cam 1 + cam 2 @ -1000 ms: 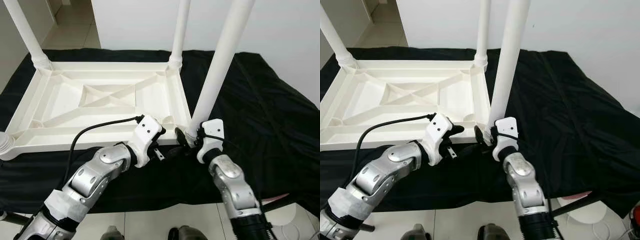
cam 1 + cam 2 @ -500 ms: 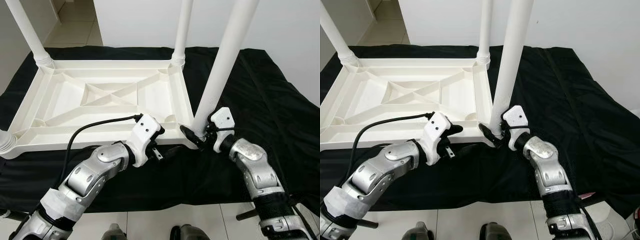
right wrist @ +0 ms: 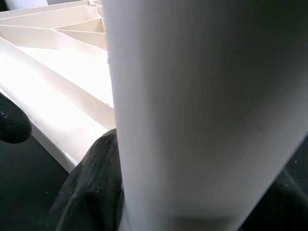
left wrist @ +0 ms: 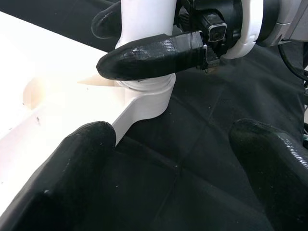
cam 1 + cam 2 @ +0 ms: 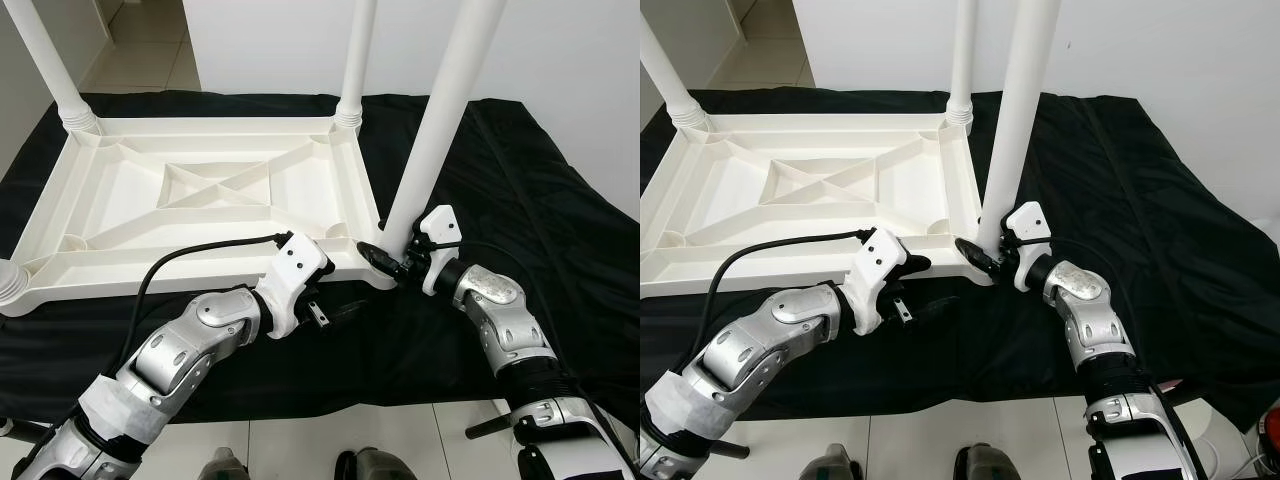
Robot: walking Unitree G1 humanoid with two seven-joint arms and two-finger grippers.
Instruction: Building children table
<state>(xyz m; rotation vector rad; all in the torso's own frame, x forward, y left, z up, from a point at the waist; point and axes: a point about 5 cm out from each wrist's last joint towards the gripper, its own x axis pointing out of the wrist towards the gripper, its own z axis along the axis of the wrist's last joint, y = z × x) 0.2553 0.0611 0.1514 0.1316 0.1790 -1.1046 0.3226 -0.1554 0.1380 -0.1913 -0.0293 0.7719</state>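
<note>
The white children table (image 5: 210, 190) lies upside down on a black cloth (image 5: 540, 200), with its legs pointing up. The landmark here is the near leg (image 5: 440, 110), the one that goes into the corner of the table closest to the robot's right arm. The right hand (image 5: 385, 262) is wrapped around the bottom of that leg, just above its socket (image 4: 144, 89), with one black finger (image 4: 149, 55) on each side, pinching the leg. The left hand (image 5: 335, 308) waits low beside the same corner, just below the table's edge, with its fingers (image 4: 72, 178) spread apart and holding nothing. The leg looks a little tilted, so I think the step now is seating it or turning it tight in its socket. To do it well, the right hand should keep a firm pinch low on the leg, stand the leg straight, and push down or twist slowly. The left hand could press on the table's edge next to the leg so the table does not slide on the cloth. Pushing too hard sideways could tip the whole table.
</note>
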